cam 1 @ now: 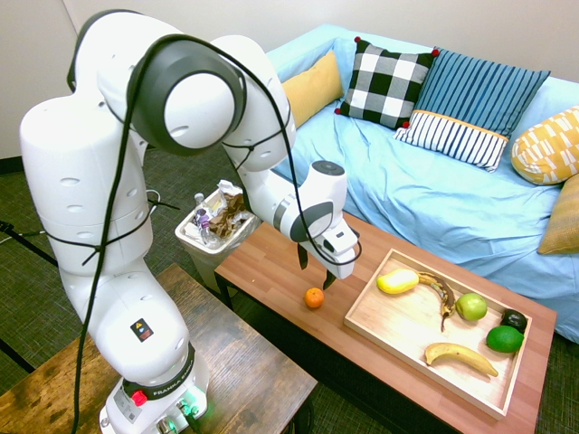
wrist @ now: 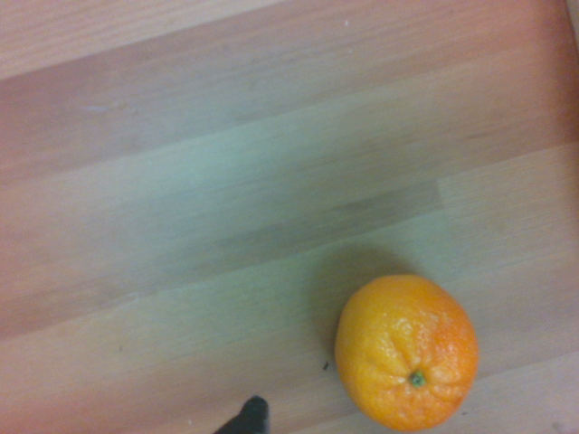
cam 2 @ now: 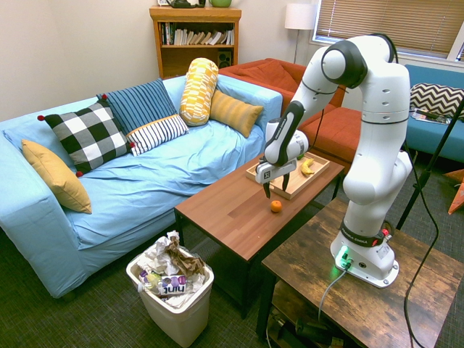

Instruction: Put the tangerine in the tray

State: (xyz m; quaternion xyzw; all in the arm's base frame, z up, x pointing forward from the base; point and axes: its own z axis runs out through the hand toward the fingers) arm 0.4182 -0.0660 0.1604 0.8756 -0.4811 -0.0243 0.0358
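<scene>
The small orange tangerine (cam 1: 314, 297) lies on the brown coffee table (cam 1: 271, 267), left of the tray, also seen in the second exterior view (cam 2: 276, 206) and close up in the wrist view (wrist: 406, 352). My gripper (cam 1: 315, 270) hangs just above it, open, fingers pointing down with nothing between them (cam 2: 270, 191). The light wood tray (cam 1: 398, 327) sits on the table's right part and holds a yellow fruit, two bananas, a green apple, a lime and a dark fruit.
A white waste bin (cam 1: 210, 237) full of rubbish stands off the table's left end. A blue sofa (cam 1: 425, 194) with several cushions runs behind the table. A darker wooden table (cam 1: 226, 362) is in front.
</scene>
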